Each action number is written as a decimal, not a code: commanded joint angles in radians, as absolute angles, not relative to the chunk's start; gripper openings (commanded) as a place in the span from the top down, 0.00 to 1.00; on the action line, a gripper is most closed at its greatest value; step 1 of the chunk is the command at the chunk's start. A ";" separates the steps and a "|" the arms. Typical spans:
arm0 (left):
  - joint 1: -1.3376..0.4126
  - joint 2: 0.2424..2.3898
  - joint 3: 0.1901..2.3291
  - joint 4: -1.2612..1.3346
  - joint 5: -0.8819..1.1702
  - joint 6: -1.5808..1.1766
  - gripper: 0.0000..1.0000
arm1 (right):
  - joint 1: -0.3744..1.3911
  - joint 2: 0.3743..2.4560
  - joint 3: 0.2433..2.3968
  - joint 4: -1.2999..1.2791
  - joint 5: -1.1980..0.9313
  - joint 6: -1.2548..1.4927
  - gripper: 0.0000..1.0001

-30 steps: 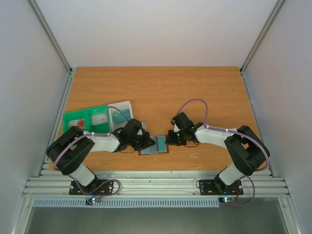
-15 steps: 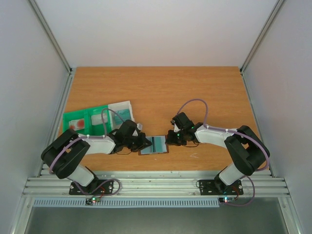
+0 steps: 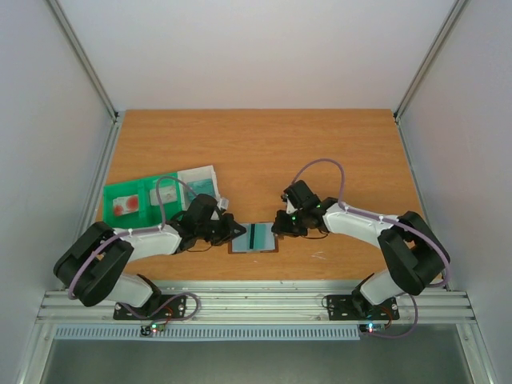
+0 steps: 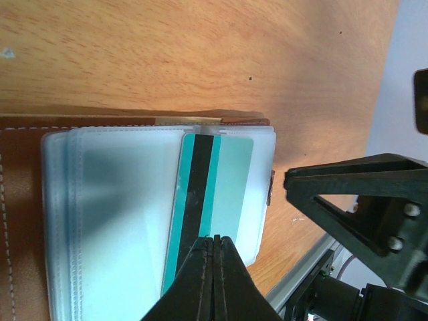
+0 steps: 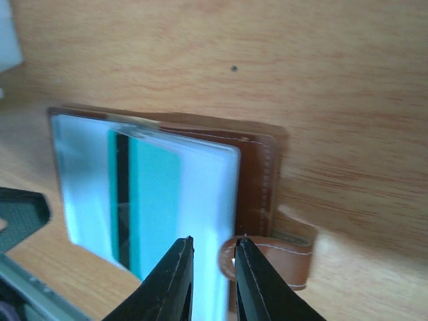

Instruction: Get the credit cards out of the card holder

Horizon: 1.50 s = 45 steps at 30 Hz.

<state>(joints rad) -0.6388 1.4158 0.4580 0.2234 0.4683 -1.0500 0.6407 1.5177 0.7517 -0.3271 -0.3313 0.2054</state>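
Observation:
The brown leather card holder [image 3: 265, 248] lies open near the table's front edge, its clear sleeves [image 4: 114, 200] facing up. A teal-green credit card [image 3: 258, 237] with a black stripe sticks slantwise out of a sleeve. It also shows in the left wrist view [image 4: 231, 174] and the right wrist view [image 5: 150, 200]. My left gripper [image 3: 239, 232] is shut and empty above that card. My right gripper [image 3: 276, 230] hovers over the sleeve edge beside the snap tab [image 5: 287, 257], its jaws a narrow gap apart [image 5: 212, 244]. The white card is hidden.
A green and clear plastic compartment tray [image 3: 128, 200] lies at the left, behind the left arm. The table's front edge and a metal rail [image 3: 256, 300] run just below the card holder. The right arm's gripper body [image 4: 361, 214] stands close to the card holder's right side.
My left gripper has moved up and slightly left, and the teal card's black stripe is in clearer view. The right gripper has stayed at the card holder's right edge.

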 commanded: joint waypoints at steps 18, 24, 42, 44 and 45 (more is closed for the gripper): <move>-0.636 1.461 0.458 0.236 0.456 -1.029 0.69 | 0.690 1.591 0.827 -0.267 -0.416 0.266 0.84; -0.637 1.498 0.456 0.291 0.477 -1.044 0.69 | 0.689 1.672 0.797 -0.229 -0.427 0.261 0.90; -0.669 1.608 0.480 0.429 0.520 -1.109 0.74 | 0.689 1.649 0.741 -0.233 -0.377 0.259 0.91; -0.669 1.601 0.480 0.422 0.516 -1.108 0.81 | 0.690 1.644 0.736 -0.230 -0.377 0.258 0.92; -0.667 1.594 0.477 0.419 0.513 -1.105 0.87 | 0.689 1.644 0.734 -0.228 -0.377 0.260 0.92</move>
